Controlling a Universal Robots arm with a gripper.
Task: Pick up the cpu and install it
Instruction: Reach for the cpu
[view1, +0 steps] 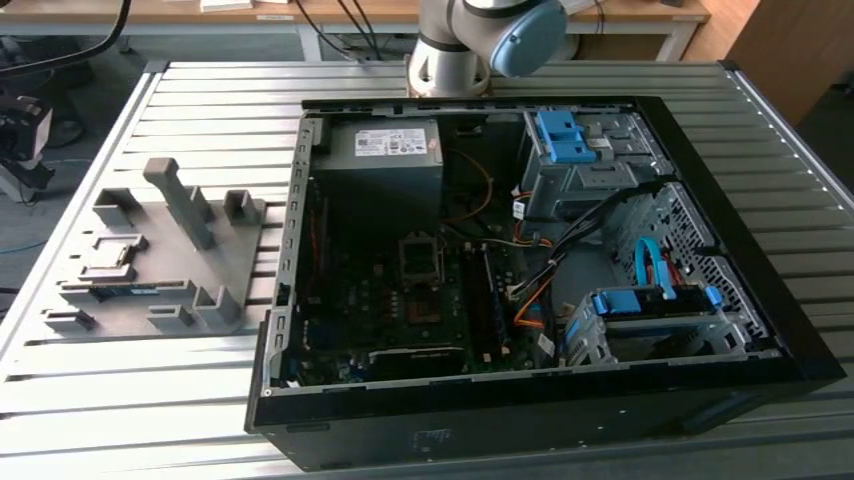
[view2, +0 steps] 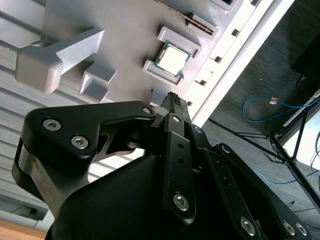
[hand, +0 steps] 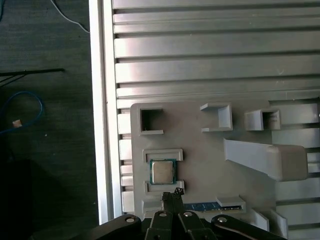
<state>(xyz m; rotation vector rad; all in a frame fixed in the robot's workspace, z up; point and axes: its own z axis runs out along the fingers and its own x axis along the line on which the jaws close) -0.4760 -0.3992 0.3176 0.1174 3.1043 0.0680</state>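
While my black gripper (hand: 173, 196) hangs pinched closed and empty, the small square silver-topped cpu (hand: 162, 171) lies near its tips, in a grey plastic holder (hand: 200, 160).

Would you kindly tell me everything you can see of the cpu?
The cpu is a small flat square chip with a pale silver-grey metal top and a dark green edge. It lies flat, top up, seated in a framed pocket of the grey fixture plate, near the plate's edge. Nothing grips it.
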